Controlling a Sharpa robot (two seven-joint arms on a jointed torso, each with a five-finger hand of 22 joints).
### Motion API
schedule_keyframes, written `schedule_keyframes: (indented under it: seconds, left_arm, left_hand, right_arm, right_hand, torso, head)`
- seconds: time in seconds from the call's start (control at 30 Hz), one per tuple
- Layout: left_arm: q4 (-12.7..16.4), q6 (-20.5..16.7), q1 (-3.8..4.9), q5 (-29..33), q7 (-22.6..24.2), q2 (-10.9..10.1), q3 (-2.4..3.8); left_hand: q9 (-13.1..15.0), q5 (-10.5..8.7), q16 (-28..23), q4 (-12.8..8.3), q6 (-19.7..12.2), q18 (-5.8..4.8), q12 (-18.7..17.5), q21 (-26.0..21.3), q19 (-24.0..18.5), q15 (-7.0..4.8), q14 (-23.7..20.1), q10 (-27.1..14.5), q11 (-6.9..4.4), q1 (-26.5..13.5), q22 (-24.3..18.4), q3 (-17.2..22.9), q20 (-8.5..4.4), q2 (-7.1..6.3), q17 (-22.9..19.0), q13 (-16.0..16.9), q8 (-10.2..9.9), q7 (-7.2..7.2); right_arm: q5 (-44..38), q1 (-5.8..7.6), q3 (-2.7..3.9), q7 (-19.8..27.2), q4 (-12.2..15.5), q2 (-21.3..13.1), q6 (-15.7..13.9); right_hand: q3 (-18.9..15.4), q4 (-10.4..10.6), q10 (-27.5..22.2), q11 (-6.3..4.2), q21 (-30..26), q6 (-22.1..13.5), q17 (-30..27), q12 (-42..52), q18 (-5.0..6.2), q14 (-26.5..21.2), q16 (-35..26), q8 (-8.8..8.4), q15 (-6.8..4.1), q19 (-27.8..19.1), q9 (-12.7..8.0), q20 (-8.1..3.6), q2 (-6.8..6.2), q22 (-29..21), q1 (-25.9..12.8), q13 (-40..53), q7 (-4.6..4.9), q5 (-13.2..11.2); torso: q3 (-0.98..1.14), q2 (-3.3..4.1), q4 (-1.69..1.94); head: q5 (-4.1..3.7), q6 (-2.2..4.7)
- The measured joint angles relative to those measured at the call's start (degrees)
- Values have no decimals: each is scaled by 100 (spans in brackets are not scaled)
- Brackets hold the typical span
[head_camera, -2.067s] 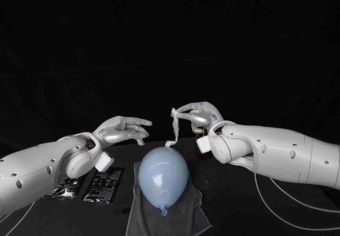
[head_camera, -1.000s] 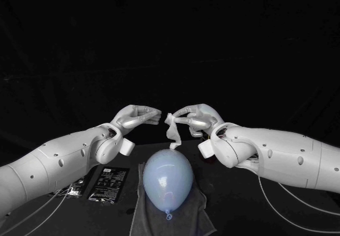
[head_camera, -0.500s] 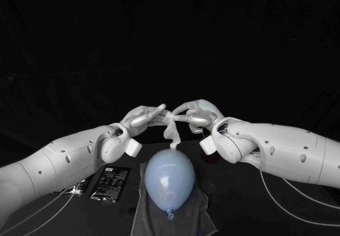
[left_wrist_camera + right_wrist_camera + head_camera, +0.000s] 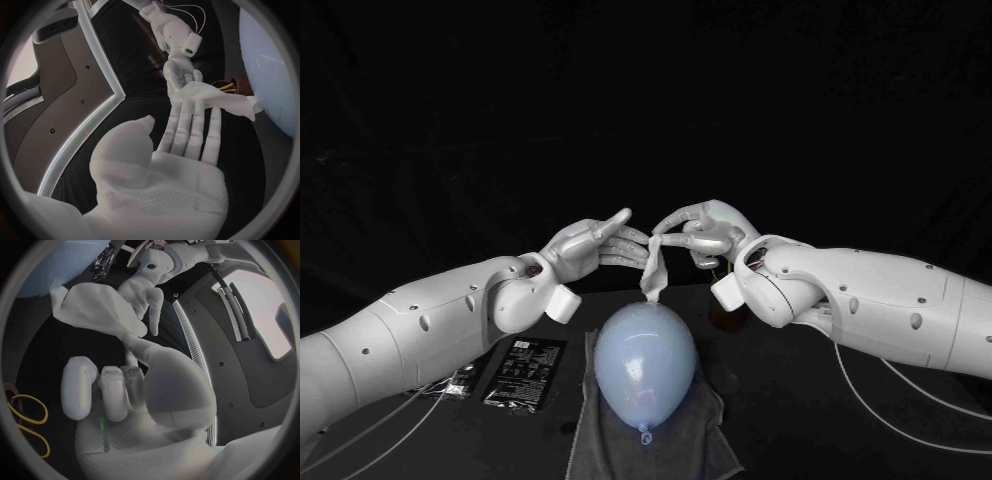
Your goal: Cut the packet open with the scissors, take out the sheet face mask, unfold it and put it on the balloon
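my left hand (image 4: 593,246) has moved in, fingers straight and apart, tips now on the still-folded white sheet mask (image 4: 651,268) that my right hand (image 4: 698,232) pinches just above the pale blue balloon (image 4: 643,362), so i'd say unfolding starts next.

Your sheet mask (image 4: 652,268) hangs between left hand (image 4: 596,245) and right hand (image 4: 698,232), above the balloon (image 4: 643,358) on its towel (image 4: 594,445); the packet (image 4: 525,373) lies below the left hand.
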Motion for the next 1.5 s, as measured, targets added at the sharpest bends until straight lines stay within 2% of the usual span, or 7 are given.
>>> schedule_keyframes:
  seconds: [0.17,0.27,0.53,0.83,0.93,1.1,1.5]
  left_arm:
    - [8,9,0,32,-47,-77,-1]
    - [17,1,0,30,-79,-106,-4]
    - [68,-19,0,-124,-175,-131,-6]
    - [126,-168,-4,-455,-273,-117,-9]
    - [166,-241,-9,-554,-274,-138,-10]
    - [285,-398,-17,-739,-177,-209,-11]
    - [493,-768,-33,-962,131,-365,-10]
  left_hand:
    - [0,0,34,-11,-60,2,0,22,81,0,1,6,6,-7,0,-66,1,7,37,26,0,35]
    - [0,0,88,-5,-113,131,3,22,173,0,0,-19,31,125,-5,-123,10,12,73,56,0,47]
    - [31,0,202,-204,-90,133,17,22,296,0,0,-165,-10,1367,-33,-143,11,-453,178,119,111,23]
    - [12,0,234,-402,-64,220,-177,-16,378,-1,1,-219,-16,2260,-33,138,10,-532,215,24,164,-4]
    - [61,0,331,-605,91,221,-196,-17,456,-94,95,-72,-116,2579,-30,341,-1,-723,258,16,294,-146]
    - [101,0,520,-755,274,354,-110,56,674,-207,289,180,-227,2772,19,491,-12,-931,353,52,378,-289]
    - [60,0,1561,-721,496,356,659,670,1304,-445,625,464,-436,2558,321,475,-281,-1220,991,618,360,-415]
  right_arm:
    - [-70,0,0,-25,12,-29,-34]
    - [-96,0,2,-29,21,-43,-51]
    - [-113,2,3,-36,79,-49,-78]
    - [-95,1,3,-37,128,-47,-104]
    - [-87,1,3,-43,128,-48,-132]
    - [-75,1,3,-80,124,-38,-197]
    - [-70,-1,3,-183,107,-24,-344]
  right_hand:
    - [16,-16,0,0,22,0,-4,-1,0,4,-3,-1,-5,-1,-5,0,0,-2,0,1,0,0]
    - [16,-16,0,0,22,-1,-4,-2,0,14,-4,-2,-14,-1,-6,0,0,-4,0,3,-1,0]
    - [16,-17,0,0,22,-2,-3,-12,0,14,-19,-7,-14,-1,-9,0,0,-3,0,5,-1,0]
    - [16,-17,0,0,21,-16,1,1,0,13,0,11,-13,-1,-4,0,0,0,0,4,-5,0]
    - [16,-17,0,0,21,-16,0,1,0,13,0,10,-13,5,-1,-7,0,1,0,3,-5,0]
    - [15,-17,0,0,21,-18,0,1,0,13,-1,10,-13,13,0,-15,0,0,0,0,-6,0]
    - [31,-32,0,0,19,-6,-4,-4,0,12,-11,0,-12,13,-2,-15,0,-4,0,4,7,0]
  torso:
    - [-1,-1,1]
    - [0,-2,1]
    - [-1,-2,1]
    - [-1,-2,-3]
    - [1,-1,-3]
    - [3,1,-4]
    - [-1,1,-3]
  head:
    - [-8,-8]
    - [-9,-11]
    - [-12,-31]
    - [-24,-50]
    - [-37,-53]
    - [-57,-58]
    - [-94,-84]
